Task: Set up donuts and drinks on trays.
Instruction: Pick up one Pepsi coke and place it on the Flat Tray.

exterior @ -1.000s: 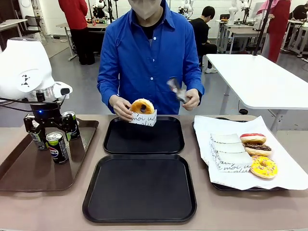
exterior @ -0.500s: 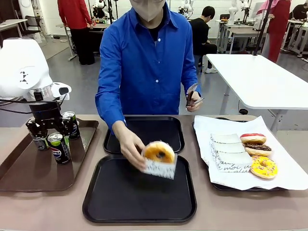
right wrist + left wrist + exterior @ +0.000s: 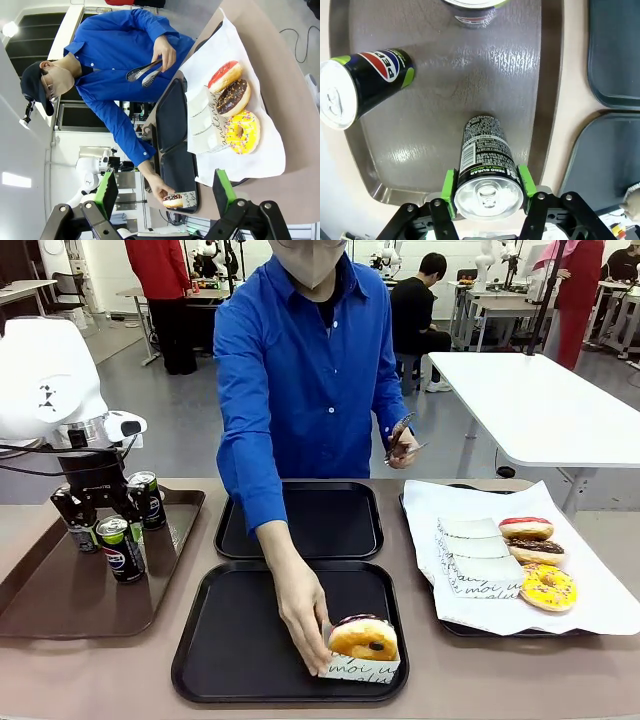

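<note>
**Left gripper (image 3: 488,189) on a can (image 3: 482,145), brown tray (image 3: 440,100).**
Pads press both sides of the upright can, whose long axis runs along the fingers. The near tray (image 3: 250,640), where a hand (image 3: 305,625) sets a donut (image 3: 362,638), lies off one pad's side. The right gripper (image 3: 165,195) gapes empty.
</note>
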Motion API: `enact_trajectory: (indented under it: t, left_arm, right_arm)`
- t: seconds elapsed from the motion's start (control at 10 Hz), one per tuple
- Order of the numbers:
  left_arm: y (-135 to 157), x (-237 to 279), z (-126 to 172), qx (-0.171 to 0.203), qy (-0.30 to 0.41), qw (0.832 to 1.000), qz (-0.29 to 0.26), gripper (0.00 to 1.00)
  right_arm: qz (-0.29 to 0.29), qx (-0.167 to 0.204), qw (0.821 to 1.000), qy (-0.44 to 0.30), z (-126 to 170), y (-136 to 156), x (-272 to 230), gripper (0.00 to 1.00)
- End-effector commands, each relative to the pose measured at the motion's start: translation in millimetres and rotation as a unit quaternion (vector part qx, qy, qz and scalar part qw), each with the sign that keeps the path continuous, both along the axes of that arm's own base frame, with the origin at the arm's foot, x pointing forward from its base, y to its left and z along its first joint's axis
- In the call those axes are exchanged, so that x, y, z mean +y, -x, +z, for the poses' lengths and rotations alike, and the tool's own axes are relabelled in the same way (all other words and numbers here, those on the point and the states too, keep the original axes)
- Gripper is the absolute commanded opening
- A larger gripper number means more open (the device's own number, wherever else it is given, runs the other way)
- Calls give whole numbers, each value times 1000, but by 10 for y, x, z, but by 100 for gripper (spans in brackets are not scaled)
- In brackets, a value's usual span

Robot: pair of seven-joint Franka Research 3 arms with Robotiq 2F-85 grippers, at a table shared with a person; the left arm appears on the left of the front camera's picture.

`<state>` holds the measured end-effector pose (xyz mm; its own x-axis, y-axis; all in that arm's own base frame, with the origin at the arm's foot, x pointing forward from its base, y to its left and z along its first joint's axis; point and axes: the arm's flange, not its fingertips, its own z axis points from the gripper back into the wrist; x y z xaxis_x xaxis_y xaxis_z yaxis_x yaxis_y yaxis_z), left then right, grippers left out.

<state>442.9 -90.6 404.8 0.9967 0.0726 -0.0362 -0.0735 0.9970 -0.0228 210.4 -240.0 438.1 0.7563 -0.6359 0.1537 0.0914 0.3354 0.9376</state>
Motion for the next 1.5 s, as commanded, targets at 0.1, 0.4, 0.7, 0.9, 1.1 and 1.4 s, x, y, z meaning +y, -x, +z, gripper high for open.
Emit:
enact_trajectory:
  t: [0.1, 0.4, 0.7, 0.9, 1.1, 1.4]
  left_arm:
    - [484, -200, 784, -24, 18, 999, -40, 0]
    - [838, -288, 1253, -39, 12, 997, -71, 0]
    - [932, -317, 1313, -39, 3, 997, -64, 0]
    - [932, -317, 1313, -39, 3, 997, -64, 0]
    - [956, -296, 1292, -32, 5, 997, -68, 58]
    - [1021, -1190, 993, 17, -26, 979, -201, 58]
  right_arm:
    - [0, -18, 1000, -4, 3, -26, -11, 100]
    - [0, -18, 1000, -4, 3, -26, -11, 100]
    - [0, -18, 1000, -4, 3, -26, -11, 100]
    - [0, -18, 1000, -4, 3, -26, -11, 100]
    - [0, -18, 1000, -4, 3, -26, -11, 100]
    - [0, -18, 1000, -4, 3, -26, -11, 100]
